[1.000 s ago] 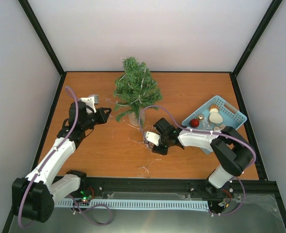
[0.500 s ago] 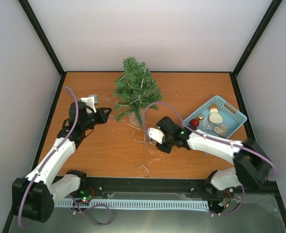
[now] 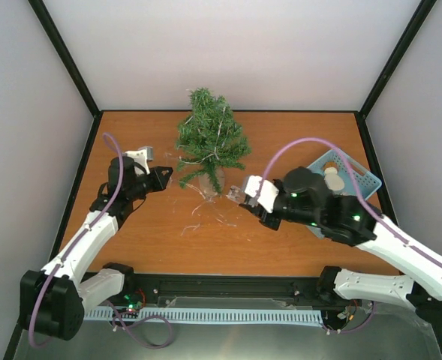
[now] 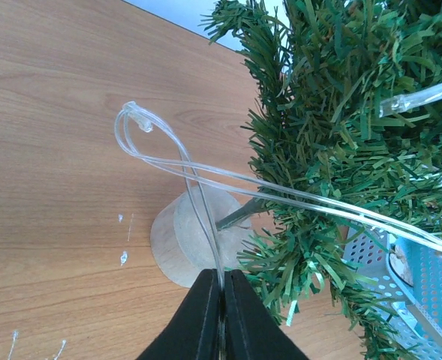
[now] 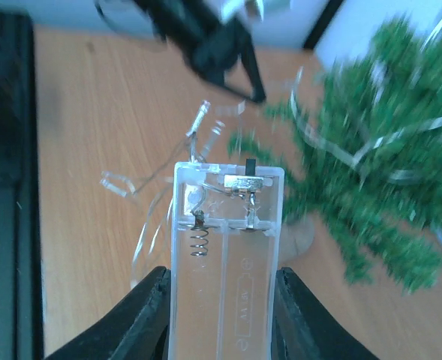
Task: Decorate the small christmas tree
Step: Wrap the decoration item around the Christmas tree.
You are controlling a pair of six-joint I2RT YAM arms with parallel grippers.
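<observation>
As left fingers (image 4: 202,315) pinch the clear light wire (image 4: 190,169) and right fingers (image 5: 142,315) clamp its transparent plastic battery box (image 5: 224,247), drape gently around the small green christmas tree (image 3: 209,142) mid-back on the surface (image 3: 296,142).

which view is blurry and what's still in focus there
right wrist: battery box up close is sharp, tree behind it is smeared and soft; left wrist: crisp, needles and clear wire both in focus; top: even light, only faint shadows, no glare
</observation>
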